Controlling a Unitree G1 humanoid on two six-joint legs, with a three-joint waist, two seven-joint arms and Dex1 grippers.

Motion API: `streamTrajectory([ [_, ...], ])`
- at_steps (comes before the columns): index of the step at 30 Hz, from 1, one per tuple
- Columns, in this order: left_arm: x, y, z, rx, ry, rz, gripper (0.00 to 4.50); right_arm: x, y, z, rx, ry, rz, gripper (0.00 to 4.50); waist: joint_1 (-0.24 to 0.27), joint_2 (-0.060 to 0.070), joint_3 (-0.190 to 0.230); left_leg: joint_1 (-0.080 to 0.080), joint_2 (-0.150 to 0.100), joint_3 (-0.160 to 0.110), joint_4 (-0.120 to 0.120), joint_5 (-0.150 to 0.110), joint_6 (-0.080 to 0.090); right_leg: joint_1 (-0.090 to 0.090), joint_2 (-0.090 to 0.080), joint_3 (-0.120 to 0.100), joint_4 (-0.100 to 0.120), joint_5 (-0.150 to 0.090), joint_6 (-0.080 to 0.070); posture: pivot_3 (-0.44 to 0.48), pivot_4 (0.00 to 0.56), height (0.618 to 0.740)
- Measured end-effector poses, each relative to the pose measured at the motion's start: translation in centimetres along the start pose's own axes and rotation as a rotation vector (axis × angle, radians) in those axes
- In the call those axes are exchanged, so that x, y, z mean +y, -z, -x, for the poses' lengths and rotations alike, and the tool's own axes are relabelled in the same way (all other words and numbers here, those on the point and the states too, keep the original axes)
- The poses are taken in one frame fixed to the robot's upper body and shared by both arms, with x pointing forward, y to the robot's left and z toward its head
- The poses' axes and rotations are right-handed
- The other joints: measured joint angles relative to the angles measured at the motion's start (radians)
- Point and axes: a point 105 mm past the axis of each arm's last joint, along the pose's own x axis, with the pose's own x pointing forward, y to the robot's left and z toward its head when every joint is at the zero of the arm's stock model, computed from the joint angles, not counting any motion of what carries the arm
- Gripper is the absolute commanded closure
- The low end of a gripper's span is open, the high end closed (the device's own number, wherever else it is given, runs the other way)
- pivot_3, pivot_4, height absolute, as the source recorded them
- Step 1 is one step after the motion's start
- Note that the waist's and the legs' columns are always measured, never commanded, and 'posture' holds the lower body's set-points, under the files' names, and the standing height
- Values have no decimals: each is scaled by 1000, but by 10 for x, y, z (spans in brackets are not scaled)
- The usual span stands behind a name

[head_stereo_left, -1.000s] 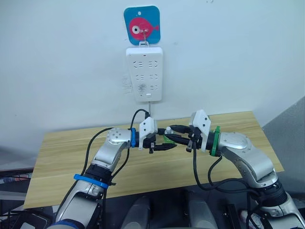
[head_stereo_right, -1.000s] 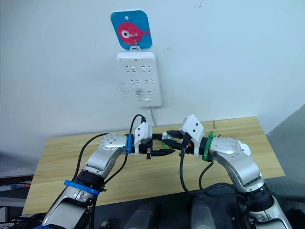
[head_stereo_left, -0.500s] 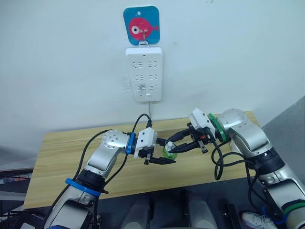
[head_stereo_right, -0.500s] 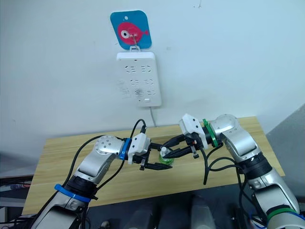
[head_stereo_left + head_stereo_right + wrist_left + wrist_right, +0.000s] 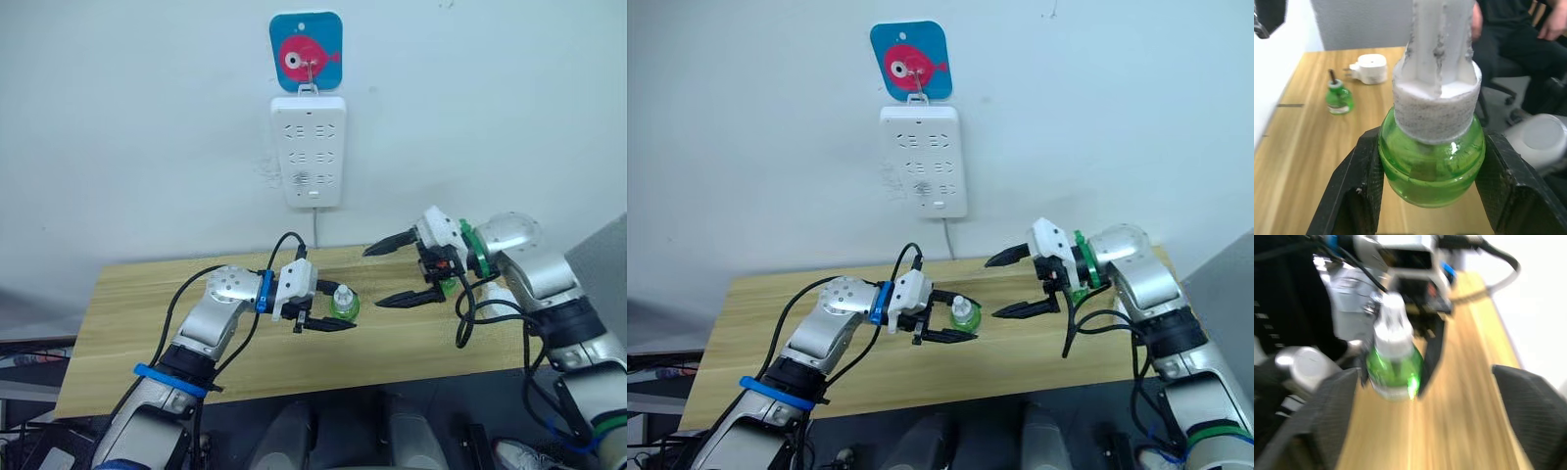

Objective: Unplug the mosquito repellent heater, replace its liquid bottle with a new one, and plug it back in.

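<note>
No readable text, brand, number or label anywhere. Blue hook plate (image 5: 306, 50) on wall: red fish picture, no lettering. White power strip (image 5: 313, 150) below it: socket holes, no legible marking. Green bottle (image 5: 1431, 155) in left claw (image 5: 327, 315): no label legible. Second green bottle (image 5: 1338, 98) on surface (image 5: 1303, 161): pale band near base, too small to read.
</note>
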Motion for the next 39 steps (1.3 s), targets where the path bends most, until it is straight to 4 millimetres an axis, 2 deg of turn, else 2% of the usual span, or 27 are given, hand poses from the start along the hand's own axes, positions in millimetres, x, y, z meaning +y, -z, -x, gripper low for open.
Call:
streamTrajectory([
  [4,9,-2,-1,-21,-57,12,2280,6,7,1,-15,163,-54,34,-3,0,-1,0,1,1,0,0,0,-2,0,1,1,0,0,46,173,740],
  [11,14,-3,-7,-56,-111,59,2280,22,-15,-39,-124,295,-45,34,-5,1,-7,0,-1,5,4,0,0,-4,-1,3,9,0,0,30,163,740],
  [18,13,0,-6,-45,-106,68,2280,21,-26,-50,-161,332,-112,34,-2,1,-8,0,-1,5,11,0,0,-3,-1,3,13,0,0,33,156,740],
  [21,13,0,-6,-40,-106,68,2280,22,-24,-52,-152,321,-124,879,-3,1,-9,0,-2,5,11,0,0,-3,-1,3,13,0,0,37,159,740],
  [30,11,5,-5,-14,-101,86,2280,23,-27,-50,-160,297,-124,4191,-3,1,-9,0,-1,5,11,-1,0,-3,-1,3,13,0,0,50,170,740],
  [39,11,4,-6,-10,-95,90,2280,18,-28,-48,-143,204,-90,4217,-3,1,-9,0,-1,5,11,0,0,-3,-1,3,13,0,0,67,172,740],
])
